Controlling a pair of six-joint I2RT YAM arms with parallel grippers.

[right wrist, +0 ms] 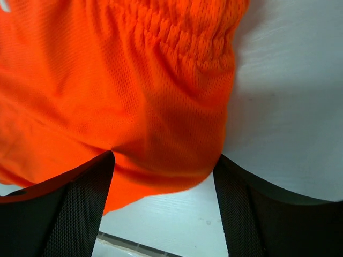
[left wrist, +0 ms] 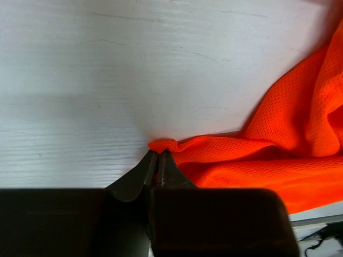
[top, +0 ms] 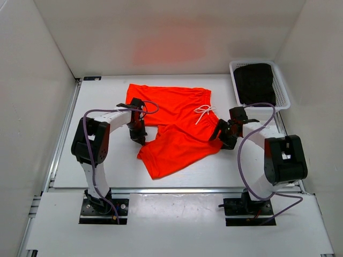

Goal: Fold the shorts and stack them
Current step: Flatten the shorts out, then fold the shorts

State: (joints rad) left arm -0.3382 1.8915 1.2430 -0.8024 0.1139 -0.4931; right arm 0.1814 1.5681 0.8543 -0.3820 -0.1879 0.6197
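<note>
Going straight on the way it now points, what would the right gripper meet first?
Most likely the shorts: their orange fabric lies just ahead of the open right gripper, in line with its gap, though depth is unclear.

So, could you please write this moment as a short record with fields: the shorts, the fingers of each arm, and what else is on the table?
shorts: orange, lying loosely spread on the white table, not folded yet
drawstring: white, on top of the shorts near the waistband
left fingers: shut, pinching a small fold at the edge of the shorts
right fingers: open, with the waistband end of the shorts between them
basket: white, at the far right corner, holding a dark cloth
</note>
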